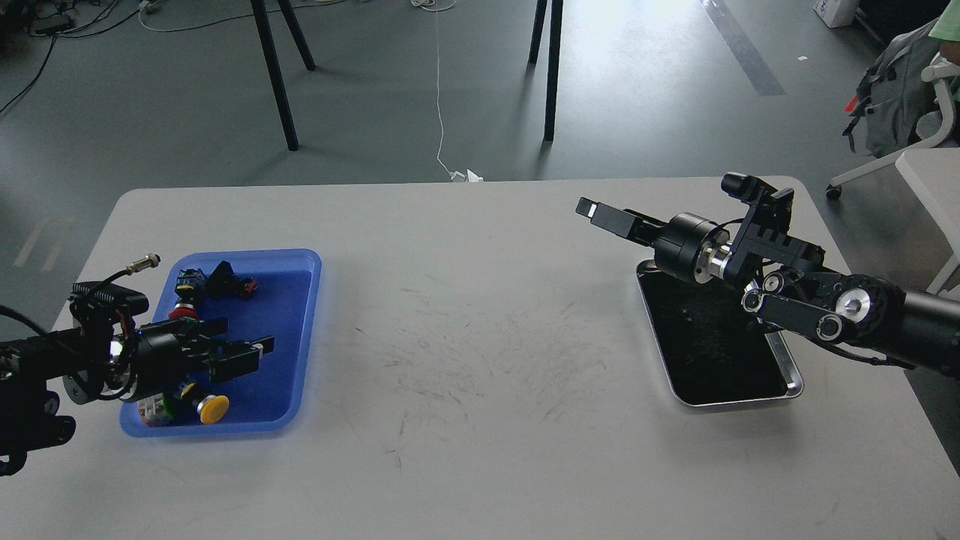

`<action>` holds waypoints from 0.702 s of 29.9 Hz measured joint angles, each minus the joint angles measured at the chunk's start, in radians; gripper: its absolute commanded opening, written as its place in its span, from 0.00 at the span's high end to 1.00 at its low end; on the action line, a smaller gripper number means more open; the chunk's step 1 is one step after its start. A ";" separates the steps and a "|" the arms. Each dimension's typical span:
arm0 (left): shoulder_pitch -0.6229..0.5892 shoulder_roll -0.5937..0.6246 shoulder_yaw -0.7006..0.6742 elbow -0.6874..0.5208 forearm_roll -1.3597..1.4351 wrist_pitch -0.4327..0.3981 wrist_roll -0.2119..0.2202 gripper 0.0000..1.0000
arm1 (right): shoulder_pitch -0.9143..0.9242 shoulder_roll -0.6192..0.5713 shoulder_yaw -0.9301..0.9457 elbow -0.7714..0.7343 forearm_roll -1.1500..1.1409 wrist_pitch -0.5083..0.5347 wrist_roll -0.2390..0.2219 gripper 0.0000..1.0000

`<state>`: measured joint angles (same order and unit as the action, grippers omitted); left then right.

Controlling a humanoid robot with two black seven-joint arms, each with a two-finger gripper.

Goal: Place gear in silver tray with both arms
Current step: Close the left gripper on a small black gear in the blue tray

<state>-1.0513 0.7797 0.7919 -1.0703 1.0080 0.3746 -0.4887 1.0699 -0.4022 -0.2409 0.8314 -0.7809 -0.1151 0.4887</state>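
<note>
**Left pincer over the parts bin, silver tray waiting empty**

Head view: the left arm comes in low from the left edge, and its left pincer point(244, 349) hangs over the blue tray point(304, 262), which sits on the left side of the desk point(480, 300). The two fingers stand apart with nothing between them, so it is released. Below and around it lie small parts: a yellow-capped button point(213, 406) at the near edge, a red-and-black piece point(244, 285) at the far side, and more that the arm hides. Which of these counts as the gear I cannot tell.

Over on the right, the silver tray point(787, 390) rests well apart from the blue one, its black floor looking bare. The right arm reaches in across it from the right edge, and the right pincer point(600, 214) points left, beyond the tray's far corner. It is seen edge-on; whether it is spread or closed I cannot tell, and nothing shows in it.

By my reading this is the pick-up stage, nothing yet delivered. The next move calls for the left pincer to drop onto one part and close, then carry it across toward the right arm or the tray.
</note>
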 measured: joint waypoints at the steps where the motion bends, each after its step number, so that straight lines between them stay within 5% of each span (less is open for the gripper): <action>1: 0.008 0.000 -0.001 0.004 -0.001 0.002 0.000 0.09 | 0.000 0.000 0.000 0.000 0.000 0.000 0.000 0.06; 21: 0.031 -0.029 -0.005 0.041 -0.002 0.014 0.000 0.15 | -0.001 0.000 -0.001 -0.004 -0.003 -0.002 0.000 0.06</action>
<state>-1.0208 0.7512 0.7870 -1.0291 1.0064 0.3889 -0.4887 1.0692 -0.4019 -0.2419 0.8277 -0.7834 -0.1167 0.4887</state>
